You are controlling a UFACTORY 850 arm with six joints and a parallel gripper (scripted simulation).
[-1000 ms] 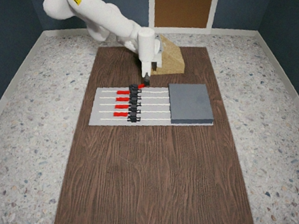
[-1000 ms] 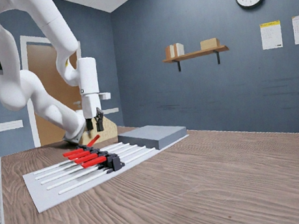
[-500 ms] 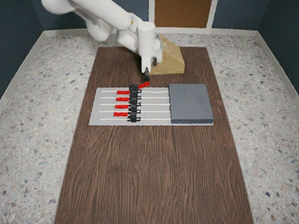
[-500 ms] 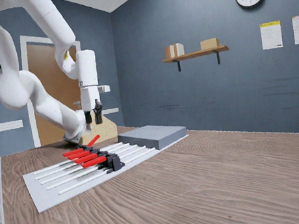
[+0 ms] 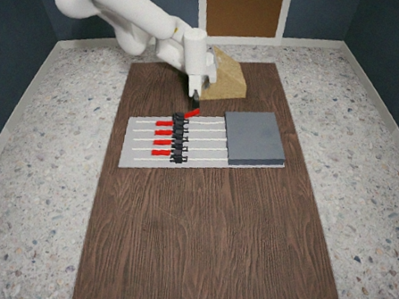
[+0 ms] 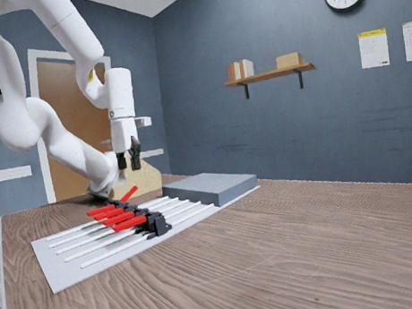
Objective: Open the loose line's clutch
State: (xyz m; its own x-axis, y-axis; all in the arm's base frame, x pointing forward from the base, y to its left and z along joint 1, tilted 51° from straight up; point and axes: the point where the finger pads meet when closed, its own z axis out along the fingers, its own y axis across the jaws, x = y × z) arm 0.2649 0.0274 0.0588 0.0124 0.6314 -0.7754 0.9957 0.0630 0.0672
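Observation:
Five white control lines (image 5: 203, 139) (image 6: 186, 207) lie side by side on a light grey base plate (image 5: 129, 160) (image 6: 62, 274) and run into the grey console (image 5: 253, 137) (image 6: 212, 187). Each passes through a black clutch (image 5: 178, 141) (image 6: 153, 221). The rearmost clutch's red lever (image 5: 192, 113) (image 6: 128, 194) is tipped up and over toward the console. The other red levers (image 5: 163, 142) (image 6: 120, 218) lie flat, pointing away from the console. My gripper (image 5: 196, 94) (image 6: 128, 160) is open and empty. It hangs above the raised lever, apart from it.
A tan wedge-shaped block (image 5: 225, 80) (image 6: 148, 179) stands on the wooden table (image 5: 211, 229) behind the plate, close behind the gripper. The arm reaches in from the back left. A shelf with boxes (image 6: 266, 67) hangs on the far wall.

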